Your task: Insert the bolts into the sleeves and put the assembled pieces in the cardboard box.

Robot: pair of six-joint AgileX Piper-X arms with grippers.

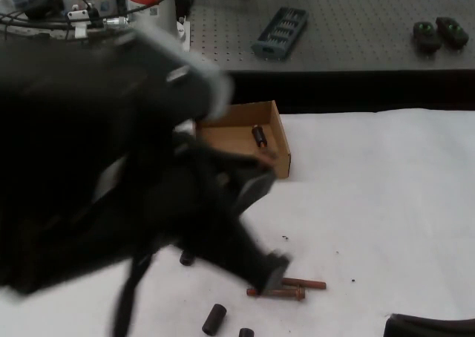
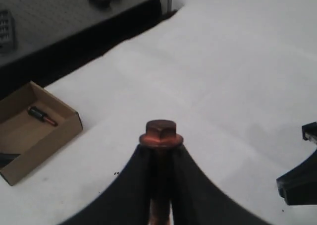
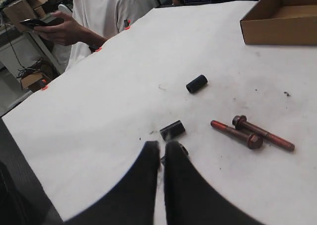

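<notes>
Box (image 2: pixel 44 153) sat well off to one side of the left gripper (image 2: pixel 160 149), open, with two pieces lying inside. Left gripper clamped a bolt (image 2: pixel 160 132) by the shank, head poking past its tips. Right gripper (image 3: pixel 161 148) was pinched closed on nothing, a sleeve (image 3: pixel 172 130) just ahead of its tips, two loose bolts (image 3: pixel 237 133) a bit farther. Step looked like pre-insertion. Next probably needed the right fingers spread to take that sleeve, then bolt lined up with its bore.

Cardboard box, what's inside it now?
An assembled piece, a dark sleeve on a reddish bolt, and a second dark piece lie in the cardboard box. An arm covers part of the box in the high view, so that part cannot be checked.
</notes>
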